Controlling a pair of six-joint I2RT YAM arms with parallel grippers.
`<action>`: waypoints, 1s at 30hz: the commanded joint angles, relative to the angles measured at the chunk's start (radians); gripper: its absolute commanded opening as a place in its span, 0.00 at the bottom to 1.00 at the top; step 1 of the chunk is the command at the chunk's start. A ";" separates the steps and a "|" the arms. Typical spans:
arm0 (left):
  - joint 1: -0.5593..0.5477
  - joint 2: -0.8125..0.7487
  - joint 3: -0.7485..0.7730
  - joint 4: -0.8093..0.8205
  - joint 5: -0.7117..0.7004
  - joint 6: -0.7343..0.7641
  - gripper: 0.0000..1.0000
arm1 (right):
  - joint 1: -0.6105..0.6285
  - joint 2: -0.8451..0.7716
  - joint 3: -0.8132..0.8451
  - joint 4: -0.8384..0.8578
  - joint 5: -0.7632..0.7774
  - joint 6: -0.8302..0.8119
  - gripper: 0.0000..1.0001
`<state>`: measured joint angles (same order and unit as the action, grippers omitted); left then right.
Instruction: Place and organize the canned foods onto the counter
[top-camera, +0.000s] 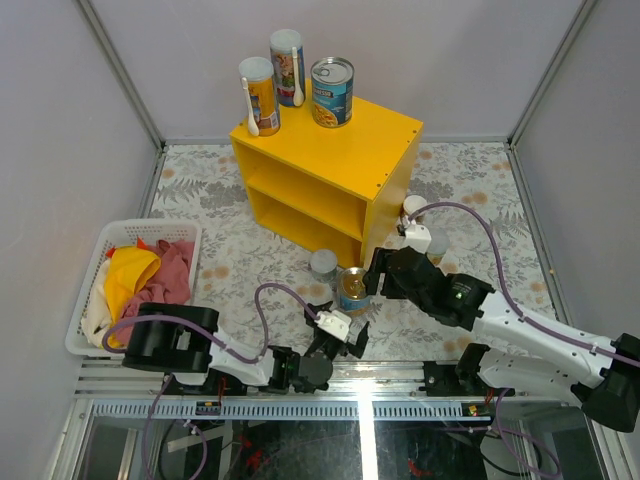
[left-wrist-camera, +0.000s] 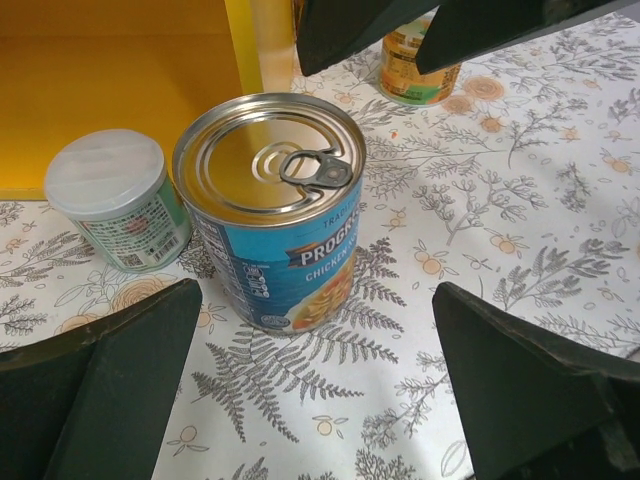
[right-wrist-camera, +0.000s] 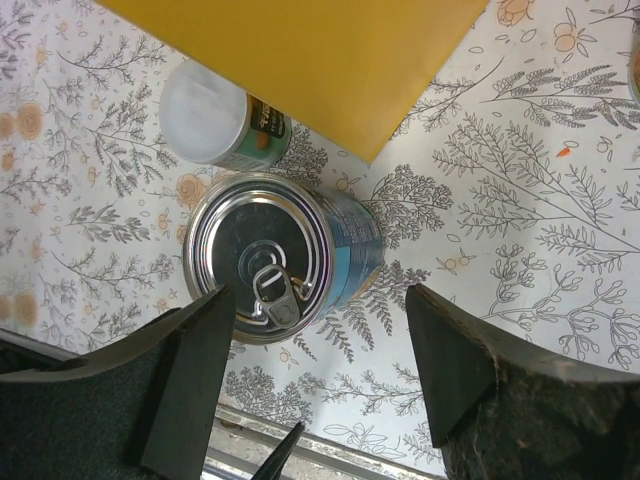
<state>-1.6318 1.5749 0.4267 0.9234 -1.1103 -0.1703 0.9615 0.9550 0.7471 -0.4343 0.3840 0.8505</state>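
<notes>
The yellow counter (top-camera: 385, 135) holds two tall tubes (top-camera: 260, 95) (top-camera: 287, 67) and a blue-labelled can (top-camera: 332, 91) on its top. On the table before it stand another blue pull-tab can (top-camera: 352, 290) (left-wrist-camera: 270, 200) (right-wrist-camera: 270, 255) and a short pale-lidded can (top-camera: 323, 266) (left-wrist-camera: 115, 195) (right-wrist-camera: 215, 115). My right gripper (top-camera: 375, 275) (right-wrist-camera: 318, 295) hovers open just over the blue can, its fingers clear of the can. My left gripper (top-camera: 340, 328) (left-wrist-camera: 318, 300) stands wide open, a little above the table, just short of that can.
A white basket (top-camera: 90, 262) of clothes sits at the left. Two more cans (top-camera: 415, 207) (top-camera: 437, 250) stand by the counter's right corner; one (left-wrist-camera: 415, 65) shows behind the right fingers. Grey walls close in the table on three sides.
</notes>
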 joint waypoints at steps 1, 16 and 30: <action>0.041 0.055 -0.006 0.215 -0.020 -0.017 1.00 | -0.012 0.023 0.059 0.030 0.062 -0.038 0.77; 0.154 0.234 0.041 0.486 0.037 0.052 1.00 | -0.088 -0.002 0.092 0.004 0.004 -0.060 0.77; 0.226 0.309 0.073 0.570 0.098 0.080 1.00 | -0.130 0.012 0.083 0.009 -0.045 -0.091 0.77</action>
<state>-1.4216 1.8690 0.4816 1.3640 -1.0164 -0.0944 0.8474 0.9688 0.7883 -0.4366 0.3542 0.7837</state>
